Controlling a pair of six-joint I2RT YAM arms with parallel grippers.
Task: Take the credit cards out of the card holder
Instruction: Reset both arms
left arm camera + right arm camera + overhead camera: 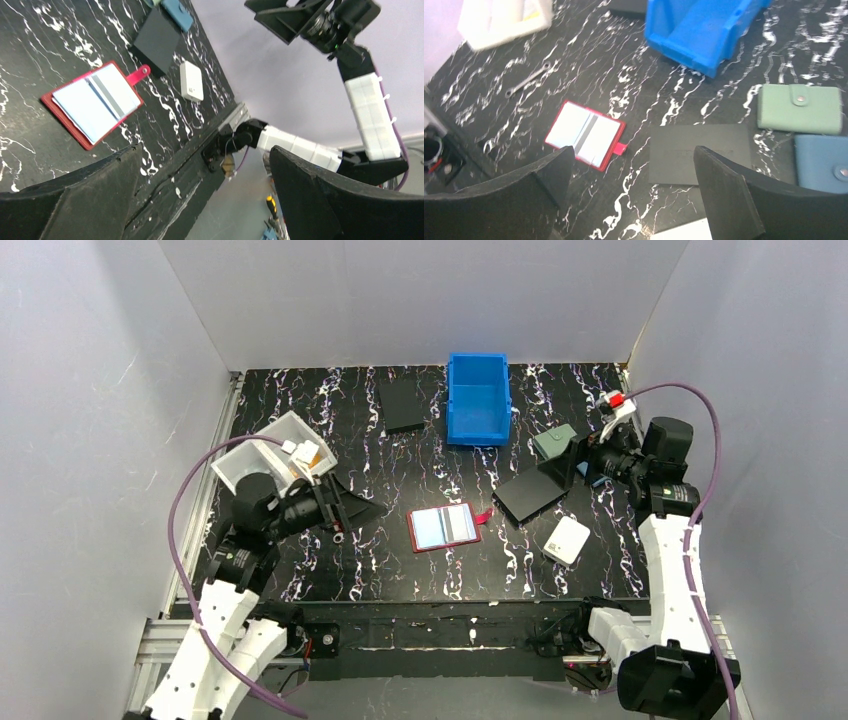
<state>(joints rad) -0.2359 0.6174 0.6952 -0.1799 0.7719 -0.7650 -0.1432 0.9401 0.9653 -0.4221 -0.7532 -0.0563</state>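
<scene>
While my left gripper [345, 508] and right gripper [568, 458] hang wide and empty, holder [444, 528] lies open.
Cards [306, 453] look still in holder; next, check its pockets.

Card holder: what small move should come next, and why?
Probably bring both arms to the card holder: the card holder lies open with pockets looking filled, the credit cards seem to sit in them still, and the left gripper and right gripper hang open, empty.

No legible text or labels anywhere.
</scene>
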